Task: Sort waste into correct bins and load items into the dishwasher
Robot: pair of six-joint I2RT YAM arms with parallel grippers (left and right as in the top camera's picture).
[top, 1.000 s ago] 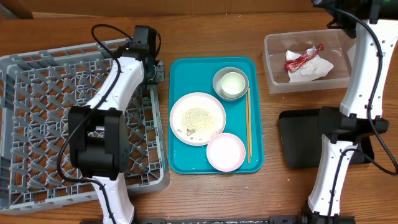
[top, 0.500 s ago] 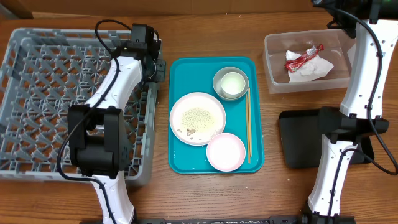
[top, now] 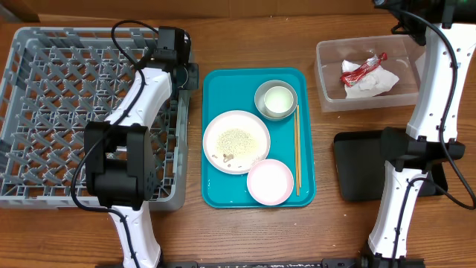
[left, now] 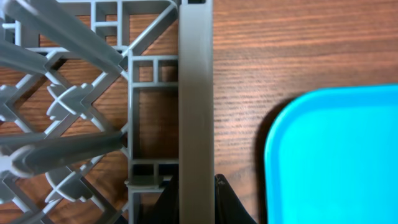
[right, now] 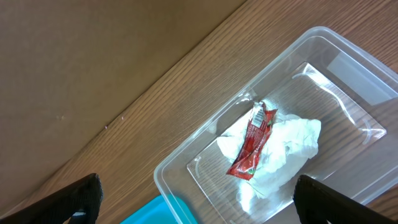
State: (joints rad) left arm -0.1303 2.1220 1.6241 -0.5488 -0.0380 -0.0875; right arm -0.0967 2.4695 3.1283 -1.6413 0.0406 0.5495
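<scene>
A large square grey plastic dish rack (top: 89, 33) with a lattice floor sits square-on at the left of the wooden table (top: 223, 37), its walls in line with the table edges. The left gripper (left: 196, 194) is clamped on the rack's right-hand wall near the far corner. The left wrist view shows dark fingers (left: 233, 200) pinching that wall from both sides, a grip the arm hides from overhead.

Just beside the rack, a flat teal serving tray (top: 216, 82) carries four things:
- a round pale plate (top: 253, 160) scattered with rice-like crumbs (top: 236, 138)
- a grey metal bowl (top: 260, 93) with a small white cup (top: 277, 101) inside it
- a smaller pale pink bowl (top: 270, 182)
- thin wooden chopsticks (top: 297, 149), their long axis running far-to-near along the tray's right edge

At far right, the right gripper (right: 199, 205) hangs with fingers spread wide and empty over a clear rectangular plastic tub (right: 186, 155). Inside, a small red snack wrapper (right: 252, 143) lies diagonally on a crumpled white paper napkin (right: 292, 140). Nearer, a shallow black rectangular tray (top: 357, 167) is partly hidden by the arm.
</scene>
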